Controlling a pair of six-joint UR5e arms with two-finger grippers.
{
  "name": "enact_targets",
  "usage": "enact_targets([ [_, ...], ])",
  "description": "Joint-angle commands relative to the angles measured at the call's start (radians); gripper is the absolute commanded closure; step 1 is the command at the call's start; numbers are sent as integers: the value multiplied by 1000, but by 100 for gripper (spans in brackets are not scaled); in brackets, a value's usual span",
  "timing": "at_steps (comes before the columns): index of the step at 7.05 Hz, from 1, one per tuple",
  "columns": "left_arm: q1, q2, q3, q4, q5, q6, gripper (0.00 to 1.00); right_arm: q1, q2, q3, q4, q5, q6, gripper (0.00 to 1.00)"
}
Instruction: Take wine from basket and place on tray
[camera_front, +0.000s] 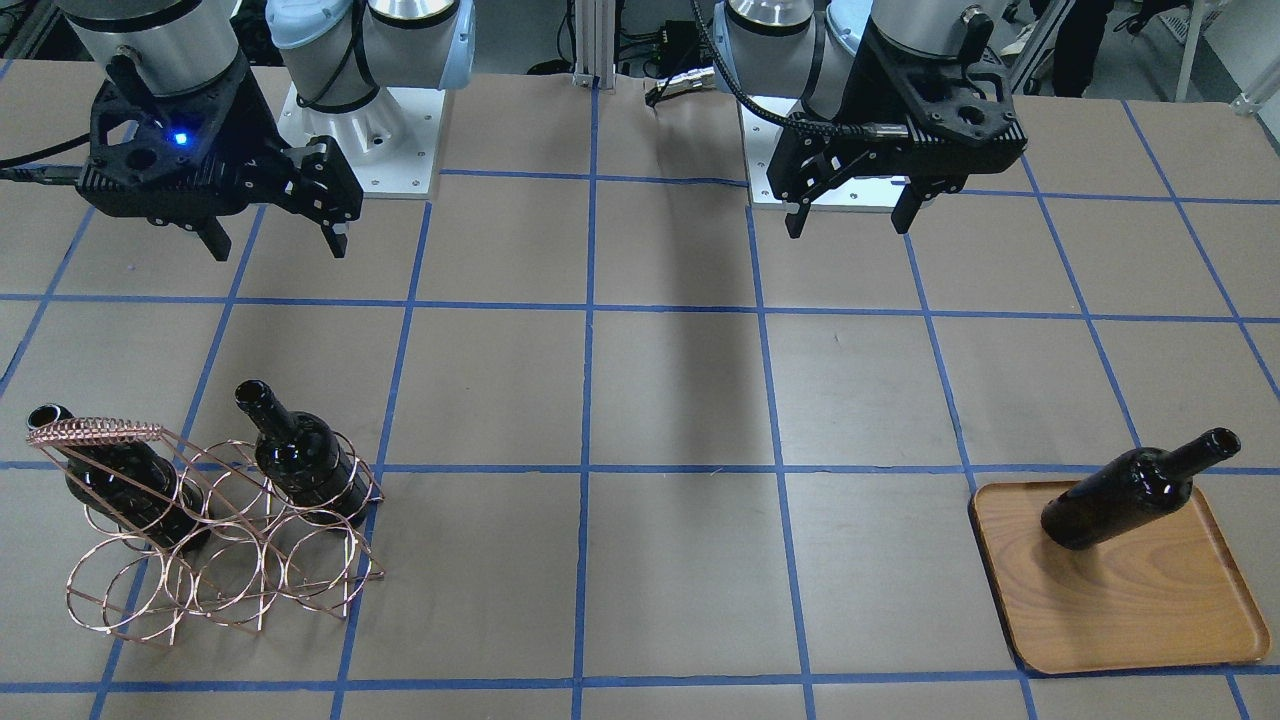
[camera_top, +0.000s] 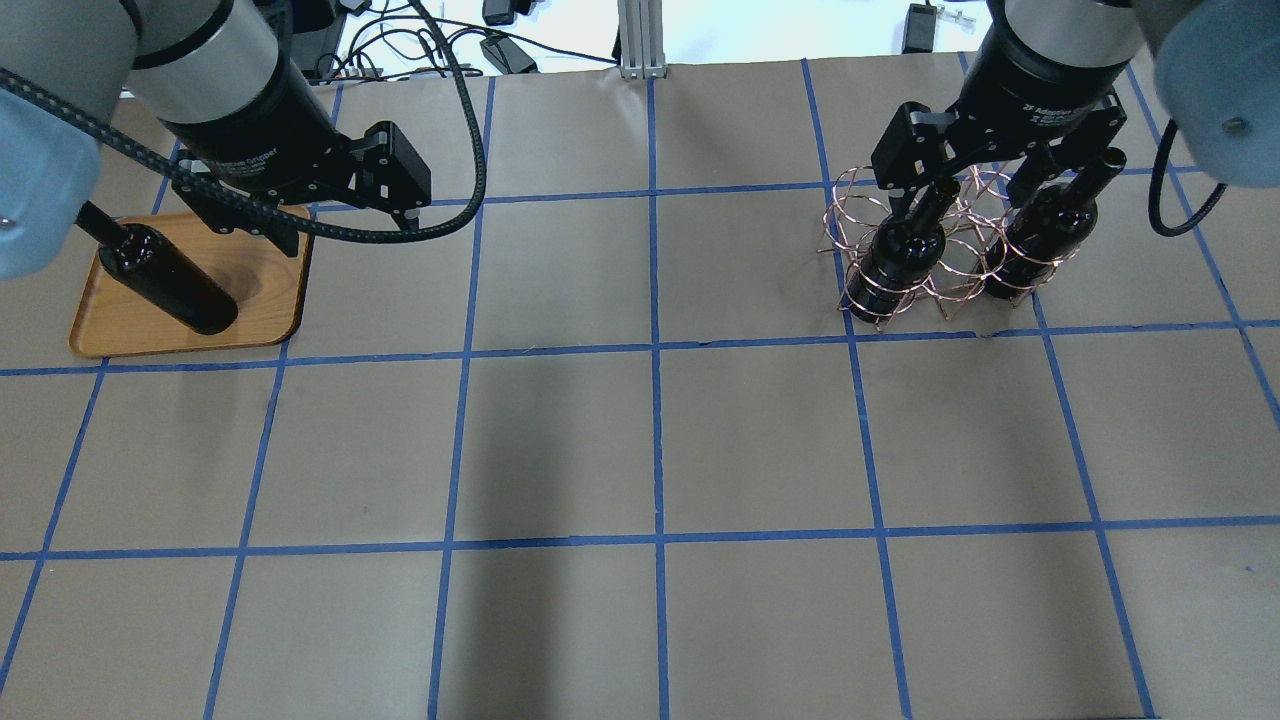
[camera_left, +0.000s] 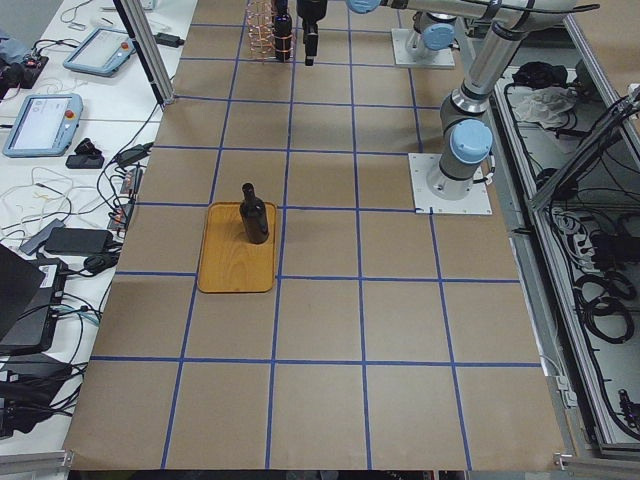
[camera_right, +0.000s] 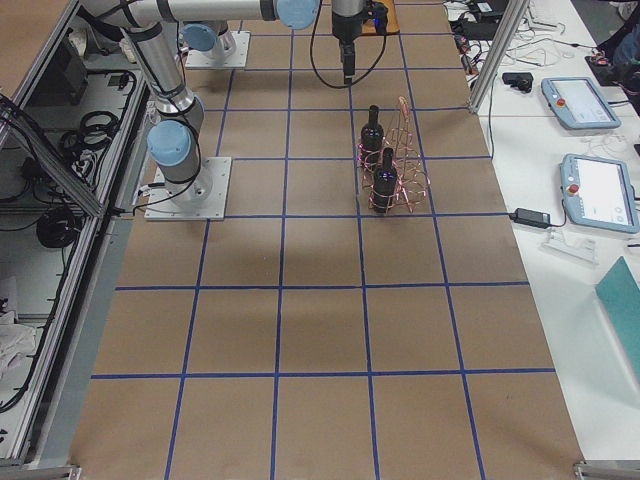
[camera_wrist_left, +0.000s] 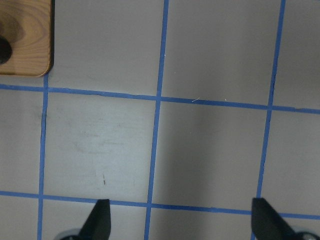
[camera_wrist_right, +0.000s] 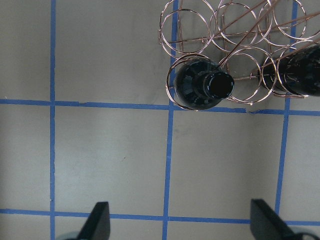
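Two bottles wait in the basket (camera_front: 230, 570), folks, and one stands upright on the tray (camera_front: 1130, 610). That tray bottle (camera_front: 1130, 495) sits toward the robot's left, on the operators' edge. The basket is on the opposite side, toward the robot's right and the operators' edge. Its inner bottle (camera_front: 300, 455) and outer bottle (camera_front: 115, 475) are slotted neck-up through the rings. Both grippers hang over the middle of the bench's depth. The left gripper (camera_front: 850, 222) is spread wide with nothing in it. The right gripper (camera_front: 277, 243) is just as wide and just as empty, on the robot's side of the basket.

Now, the wine itself: glossy near-black glass, no label, a fat round body tapering to a long narrow neck. I'd call it heavy, rigid, slick under the pads and unforgiving if dropped. The neck, just under the lip, looks the place to take hold, since copper rings crowd the body. Draw it out along the bottle's own axis so nothing snags. That rack is thin wire, light-looking, with a coiled handle bar (camera_front: 95, 432), and it may well drag along if a bottle catches. The tray is flat, grained wood with a low rim. The bench (camera_front: 680, 400) is brown paper gridded in blue tape (camera_front: 590, 400).
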Motion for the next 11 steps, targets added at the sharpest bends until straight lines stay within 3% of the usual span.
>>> enact_targets([
  [1,2,1,-9,-30,2,11,0,1,-3,0,0,0,0,0],
  [7,1,-20,-11,98,-18,-5,0,1,-3,1,21,3,2,0],
  [11,1,-25,-17,108,-16,5,0,1,-1,0,20,-7,2,0],
])
